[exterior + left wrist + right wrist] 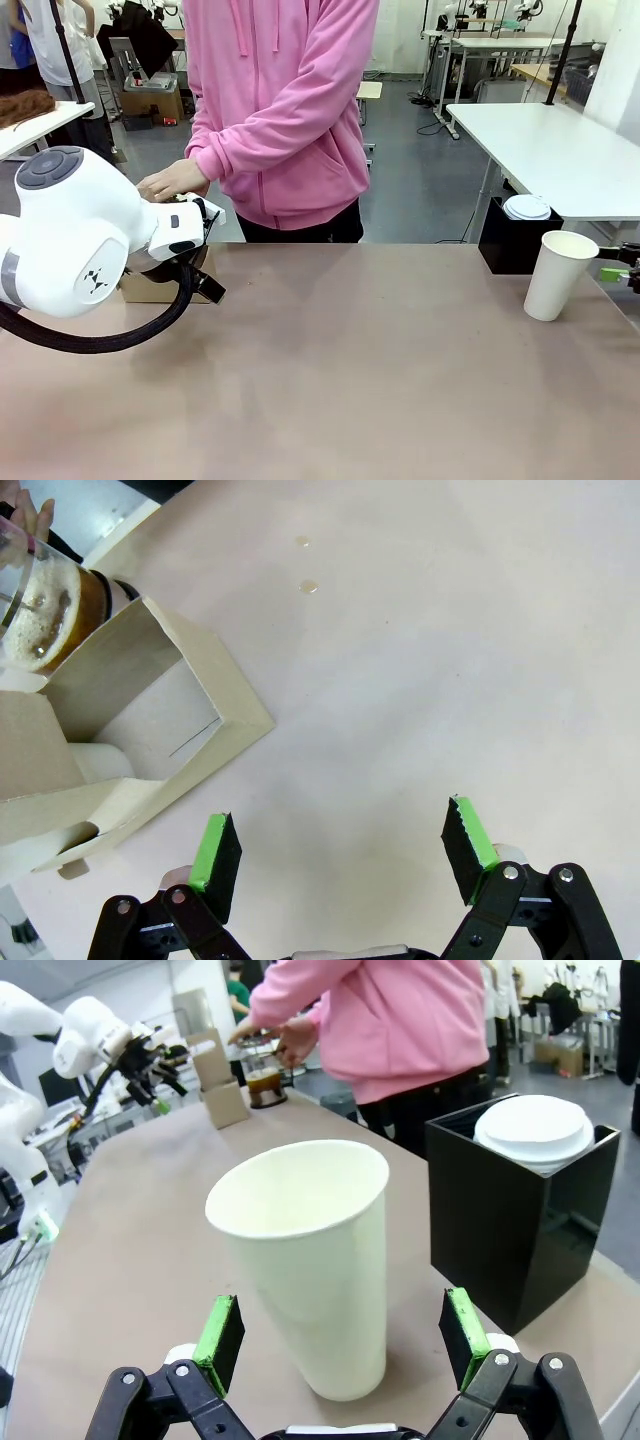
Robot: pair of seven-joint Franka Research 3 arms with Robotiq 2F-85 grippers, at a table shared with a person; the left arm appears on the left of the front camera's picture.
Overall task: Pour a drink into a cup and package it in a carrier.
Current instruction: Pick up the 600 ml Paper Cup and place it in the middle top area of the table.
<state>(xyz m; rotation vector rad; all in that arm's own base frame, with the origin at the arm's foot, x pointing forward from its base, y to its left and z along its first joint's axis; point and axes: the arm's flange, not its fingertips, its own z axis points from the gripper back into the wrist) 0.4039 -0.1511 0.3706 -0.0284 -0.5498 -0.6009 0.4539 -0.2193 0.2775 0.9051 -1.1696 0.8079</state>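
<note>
Tan tabletop (pixel 350 380) w/ tall white lidless cup (pixel 560 275) upright; left gripper (pixel 340 820), right gripper (pixel 340 1308) both open.

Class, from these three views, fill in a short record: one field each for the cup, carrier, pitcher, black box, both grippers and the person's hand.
cup: white paper, upright on the table, no lid, looks empty
carrier: brown cardboard, on the table near the person
pitcher: clear glass, dark brown drink inside, beside the carrier
black box: next to the cup, white lids in it
left gripper: open, above bare table beside the carrier
right gripper: open, short of the cup, not yet around it
person's hand: at the pitcher
</note>
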